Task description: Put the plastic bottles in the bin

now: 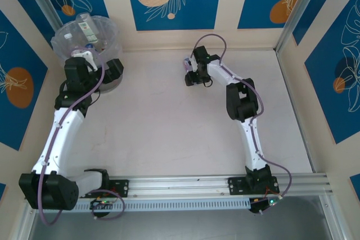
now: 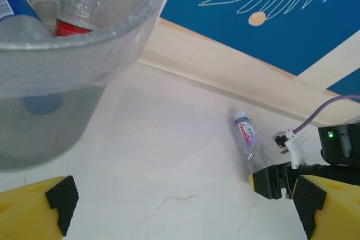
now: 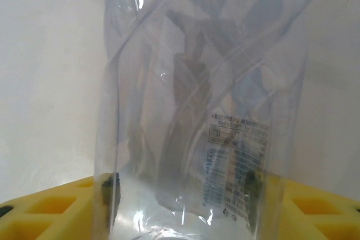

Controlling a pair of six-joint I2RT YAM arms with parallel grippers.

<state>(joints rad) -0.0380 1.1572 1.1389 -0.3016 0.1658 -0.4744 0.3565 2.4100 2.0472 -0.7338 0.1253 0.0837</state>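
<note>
A clear plastic bottle (image 2: 249, 139) with a purple label and a white cap lies on the pale table near the back wall. My right gripper (image 1: 191, 76) is down at its base, and the bottle (image 3: 202, 82) fills the space between the yellow fingers (image 3: 45, 212), with the black pads against both of its sides. The bin (image 1: 61, 42), a clear lined wastebasket at the back left, holds several bottles (image 2: 79, 9). My left gripper (image 2: 180, 212) hovers beside the bin, open and with nothing between its fingers.
The back wall runs close behind the lying bottle, and side walls close off the table (image 1: 163, 127) on the left and right. An aluminium rail (image 1: 225, 185) carries both arm bases at the near edge.
</note>
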